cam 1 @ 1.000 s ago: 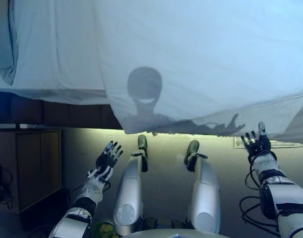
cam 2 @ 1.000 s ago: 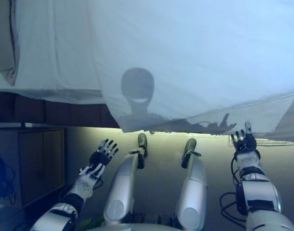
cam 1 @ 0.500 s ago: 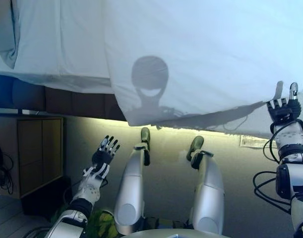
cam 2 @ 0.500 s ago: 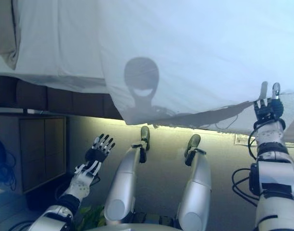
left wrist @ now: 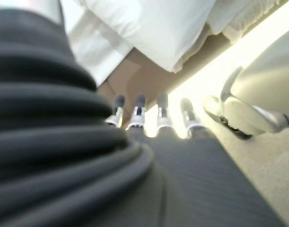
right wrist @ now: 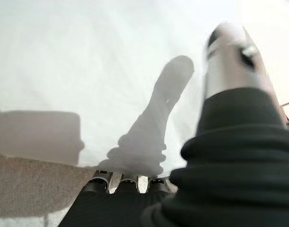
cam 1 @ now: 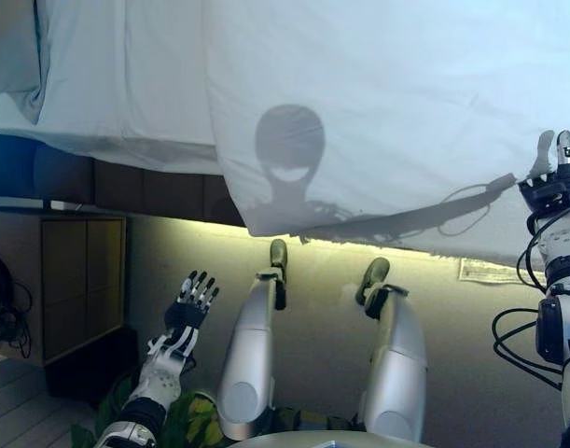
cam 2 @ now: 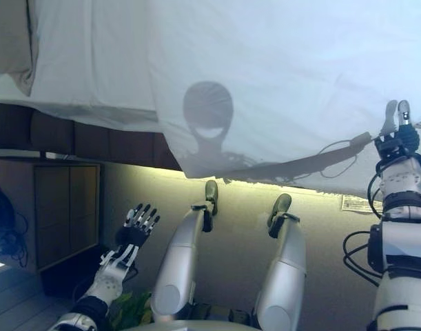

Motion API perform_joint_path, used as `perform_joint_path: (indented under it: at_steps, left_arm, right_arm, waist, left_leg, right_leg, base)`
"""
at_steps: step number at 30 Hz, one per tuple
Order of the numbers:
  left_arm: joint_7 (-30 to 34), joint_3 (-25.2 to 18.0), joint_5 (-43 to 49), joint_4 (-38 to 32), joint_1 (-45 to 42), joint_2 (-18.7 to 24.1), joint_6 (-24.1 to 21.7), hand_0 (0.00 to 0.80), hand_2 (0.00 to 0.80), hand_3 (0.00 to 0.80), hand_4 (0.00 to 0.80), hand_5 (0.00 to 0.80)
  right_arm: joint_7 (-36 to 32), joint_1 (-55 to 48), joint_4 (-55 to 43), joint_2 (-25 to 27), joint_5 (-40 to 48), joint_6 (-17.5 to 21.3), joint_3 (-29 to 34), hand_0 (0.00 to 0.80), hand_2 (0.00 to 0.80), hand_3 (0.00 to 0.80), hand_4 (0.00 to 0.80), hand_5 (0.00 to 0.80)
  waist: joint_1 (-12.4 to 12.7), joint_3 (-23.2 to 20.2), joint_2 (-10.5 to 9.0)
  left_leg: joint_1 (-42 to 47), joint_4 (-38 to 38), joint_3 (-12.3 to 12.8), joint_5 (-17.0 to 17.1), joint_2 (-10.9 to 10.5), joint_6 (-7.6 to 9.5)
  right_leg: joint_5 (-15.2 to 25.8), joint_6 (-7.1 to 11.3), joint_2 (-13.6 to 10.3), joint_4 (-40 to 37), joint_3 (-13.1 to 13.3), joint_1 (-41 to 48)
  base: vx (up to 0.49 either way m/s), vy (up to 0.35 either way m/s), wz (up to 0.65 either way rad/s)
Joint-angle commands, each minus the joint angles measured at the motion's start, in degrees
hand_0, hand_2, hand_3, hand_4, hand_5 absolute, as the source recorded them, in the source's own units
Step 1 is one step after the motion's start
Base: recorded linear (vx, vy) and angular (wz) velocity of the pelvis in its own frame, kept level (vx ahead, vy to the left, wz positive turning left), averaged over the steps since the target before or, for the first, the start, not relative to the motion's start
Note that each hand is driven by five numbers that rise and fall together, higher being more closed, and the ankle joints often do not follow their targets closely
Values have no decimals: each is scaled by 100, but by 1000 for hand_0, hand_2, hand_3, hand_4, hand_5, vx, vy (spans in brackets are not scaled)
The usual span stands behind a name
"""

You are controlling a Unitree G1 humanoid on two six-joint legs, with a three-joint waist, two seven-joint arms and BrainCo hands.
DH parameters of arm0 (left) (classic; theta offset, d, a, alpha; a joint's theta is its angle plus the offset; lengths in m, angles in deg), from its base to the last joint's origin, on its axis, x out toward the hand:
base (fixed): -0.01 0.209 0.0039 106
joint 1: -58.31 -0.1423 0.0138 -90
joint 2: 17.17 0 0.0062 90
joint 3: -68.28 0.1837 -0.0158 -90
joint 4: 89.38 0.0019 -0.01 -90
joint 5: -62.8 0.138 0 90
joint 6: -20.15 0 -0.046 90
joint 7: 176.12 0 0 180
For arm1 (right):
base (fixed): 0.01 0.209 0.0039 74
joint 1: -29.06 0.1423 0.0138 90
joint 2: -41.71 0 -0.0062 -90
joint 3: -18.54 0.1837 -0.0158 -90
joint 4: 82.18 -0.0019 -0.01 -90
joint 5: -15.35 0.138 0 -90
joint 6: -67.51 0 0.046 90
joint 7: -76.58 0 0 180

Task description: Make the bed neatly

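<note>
A white duvet [cam 1: 387,84] covers the bed and hangs over its near edge, the hem ending a little above the floor. To its left lies the white sheet [cam 1: 126,84], with a pillow [cam 1: 9,56] at the far left corner. My right hand [cam 1: 552,182] is raised at the right end of the hanging hem. Its fingers [right wrist: 127,182] are tucked under the cloth, the thumb [right wrist: 232,56] held apart, nothing pinched. My left hand [cam 1: 191,297] hovers low over the floor, open and empty, well short of the bed; its straight fingers [left wrist: 137,111] point at the bed's edge.
The dark bed base [cam 1: 145,191] shows under the sheet, with a lit strip beneath it. A wooden cabinet [cam 1: 79,271] stands at the left beside the bed. A sheet of paper [cam 1: 490,271] lies on the floor at the right.
My right hand has risen a little, up to the duvet's hanging hem. The left hand has risen a little. The camera has shifted slightly.
</note>
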Motion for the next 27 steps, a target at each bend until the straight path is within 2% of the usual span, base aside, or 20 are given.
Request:
perform_joint_path:
  at_steps: [1, 5, 6, 12, 20, 27]
  left_arm:
    - [242, -77, -50, -175, -345, 113, -51, 0, 0, 0, 0, 0]
    - [277, 14, 20, -136, -348, 81, -48, 0, 0, 0, 0, 0]
    - [299, 39, 4, -107, -353, 66, -69, 0, 0, 0, 0, 0]
    - [369, 79, 42, -24, -398, 27, -120, 0, 0, 0, 0, 0]
    - [255, 127, 337, 62, -217, 39, -184, 0, 0, 0, 0, 0]
    - [53, -15, 570, 78, 190, 73, -60, 0, 0, 0, 0, 0]
  right_arm:
    - [-89, 365, -361, 681, -380, 78, -259, 800, 800, 800, 800, 800]
    - [-81, 222, -245, 694, -543, -100, -241, 800, 800, 800, 800, 800]
    - [-130, 182, -214, 700, -517, -145, -220, 800, 800, 800, 800, 800]
    - [-358, -228, -209, 544, -537, -266, -74, 800, 800, 800, 800, 800]
    - [-740, -782, -225, 142, -283, -510, 87, 800, 800, 800, 800, 800]
    - [-696, -1118, -378, -544, -299, -497, 66, 800, 800, 800, 800, 800]
  waist:
    - [9, -6, 109]
    - [-1, -8, 74]
    - [-7, -4, 65]
    - [-48, -196, -88]
    - [-115, -684, -369]
    - [-159, -1260, -515]
  left_leg:
    - [378, -183, -179, -129, 162, -34]
    - [682, -370, -140, -73, 187, -63]
    - [749, -508, -95, 107, 202, -43]
    - [1409, -1099, 10, 249, 245, -117]
    - [2453, -2145, 238, 481, 346, -227]
    - [3388, -3015, 409, 636, 337, -244]
  right_leg:
    - [-2, 311, -134, 95, 133, 293]
    - [60, 341, -137, -135, 97, 598]
    - [239, 291, -132, -317, 29, 678]
    - [512, 423, -44, -1145, -64, 1343]
    - [999, 654, 63, -2563, -235, 2485]
    - [1321, 817, 148, -3614, -310, 3545]
  base:
    - [3, 55, -3]
    - [-11, 54, -5]
    - [-73, 76, -4]
    - [15, 86, -3]
    - [36, 67, -6]
    - [44, 4, -3]
